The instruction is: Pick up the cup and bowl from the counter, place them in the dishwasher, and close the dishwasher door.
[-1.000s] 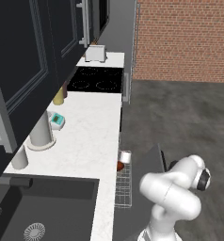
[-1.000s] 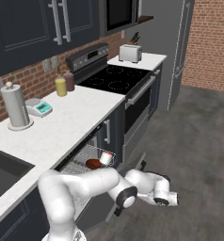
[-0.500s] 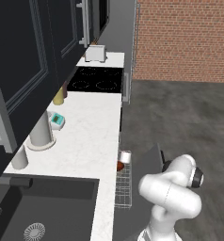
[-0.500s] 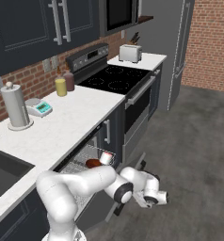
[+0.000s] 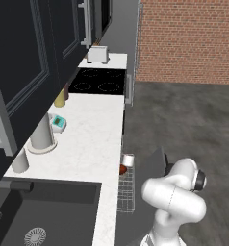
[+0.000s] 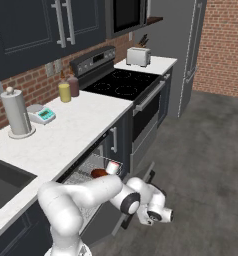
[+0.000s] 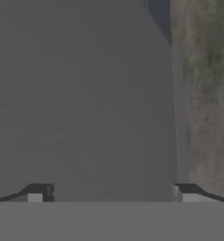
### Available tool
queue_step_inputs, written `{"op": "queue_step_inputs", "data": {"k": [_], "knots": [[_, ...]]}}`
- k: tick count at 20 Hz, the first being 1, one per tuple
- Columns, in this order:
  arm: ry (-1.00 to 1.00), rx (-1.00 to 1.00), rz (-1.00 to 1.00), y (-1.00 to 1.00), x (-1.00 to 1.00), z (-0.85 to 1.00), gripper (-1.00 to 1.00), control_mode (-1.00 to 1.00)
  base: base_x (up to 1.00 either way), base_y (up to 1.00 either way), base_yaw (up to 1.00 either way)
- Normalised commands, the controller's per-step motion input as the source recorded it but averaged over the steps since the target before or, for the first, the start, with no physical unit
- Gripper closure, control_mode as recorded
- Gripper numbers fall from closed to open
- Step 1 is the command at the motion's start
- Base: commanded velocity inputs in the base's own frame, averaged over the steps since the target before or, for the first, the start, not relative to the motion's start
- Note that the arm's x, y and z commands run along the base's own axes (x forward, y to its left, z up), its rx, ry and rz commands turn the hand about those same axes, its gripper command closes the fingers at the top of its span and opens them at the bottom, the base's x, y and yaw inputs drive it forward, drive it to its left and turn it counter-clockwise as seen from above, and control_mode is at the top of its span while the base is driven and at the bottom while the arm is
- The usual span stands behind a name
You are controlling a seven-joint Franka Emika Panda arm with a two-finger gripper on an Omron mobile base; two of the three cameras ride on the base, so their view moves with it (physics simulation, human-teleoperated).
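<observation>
Cup (image 6: 112, 167): small white cylinder, stood upright in the dishwasher rack, at the rack's outer front corner, touching or just beside the bowl
Bowl (image 6: 98, 173): red-brown, glossy, lay in the same rack on the sink side of the cup; seen as a red patch in the left base view at (image 5: 122, 169)
Dishwasher rack (image 5: 127, 191): light grey wire grid, drawn out past the counter's front edge
Dishwasher door (image 5: 152, 166): dark grey panel, hung open and tilted up at a slant, partly raised
Counter (image 6: 66, 131): white marble-look top; neither cup nor bowl remained on it
Other counter items: paper towel roll (image 6: 15, 113) near the back edge, teal kitchen scale (image 6: 42, 115) beside it, yellow bottle (image 6: 65, 92) and a dark bottle by the stovetop (image 6: 122, 82), toaster (image 6: 138, 56) at the far end
Sink (image 5: 44, 215): black basin at the near end of the counter
Gripper (image 7: 111, 193): fingertips stood wide apart in the hand view, nothing between them; faced a flat dark grey surface close ahead, judged to be the door's outer face, contact not discernible
Arm: bent low in front of the open door, wrist below rack level
Progress: both dishes judged loaded; two of three steps done
Remaining: push the door up and shut; the drawn-out rack may need sliding in first
</observation>
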Motion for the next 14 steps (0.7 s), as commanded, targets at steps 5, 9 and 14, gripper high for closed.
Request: {"op": "queue_step_inputs", "data": {"k": [5,9,14], "knots": [[0.05,0.40,0.00,0.40,0.05,0.02,-1.00,-1.00,0.00,0.00,0.00],[0.01,0.42,0.01,0.52,0.19,0.16,-1.00,-1.00,0.00,0.00,0.00],[0.00,0.38,0.04,0.69,0.30,0.21,-1.00,-1.00,0.00,0.00,0.00]]}}
